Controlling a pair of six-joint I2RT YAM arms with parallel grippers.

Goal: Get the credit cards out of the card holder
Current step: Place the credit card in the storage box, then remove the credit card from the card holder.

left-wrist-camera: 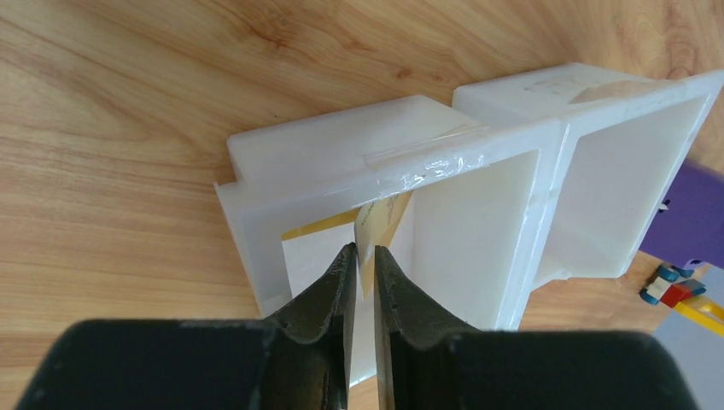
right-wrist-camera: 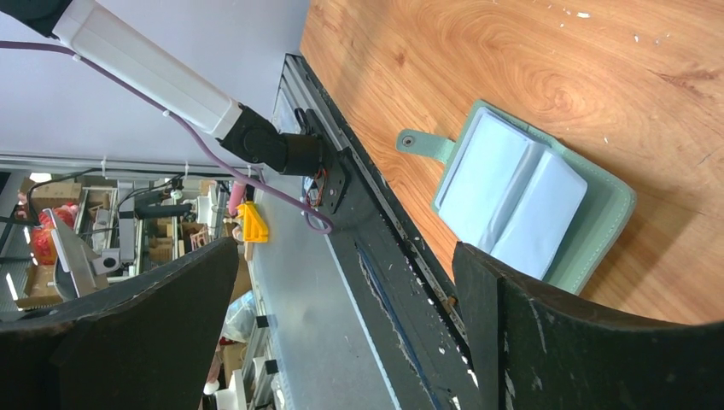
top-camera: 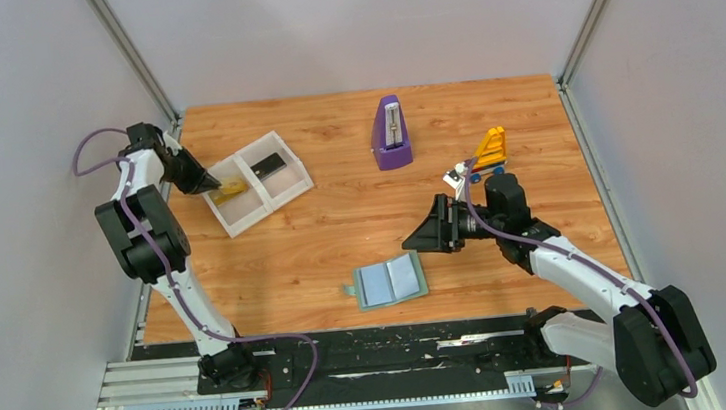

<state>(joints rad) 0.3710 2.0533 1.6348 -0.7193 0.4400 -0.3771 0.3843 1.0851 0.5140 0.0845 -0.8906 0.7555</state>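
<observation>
Your left gripper (left-wrist-camera: pixel 364 256): jaws a slit apart around yellow card (left-wrist-camera: pixel 382 224), white tray (left-wrist-camera: pixel 478 162) wall ahead, grip unclear; right gripper (right-wrist-camera: pixel 346 254) gapes empty near card holder (right-wrist-camera: pixel 521 198).

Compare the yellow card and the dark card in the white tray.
Colour: the yellow card is gold, the dark card grey-black. Pose: the yellow card stands tilted between the fingertips of the left gripper; the dark card lies flat, untouched. Place: they sit in different compartments of the white tray. Both are thin rectangles, already out of the card holder.
</observation>
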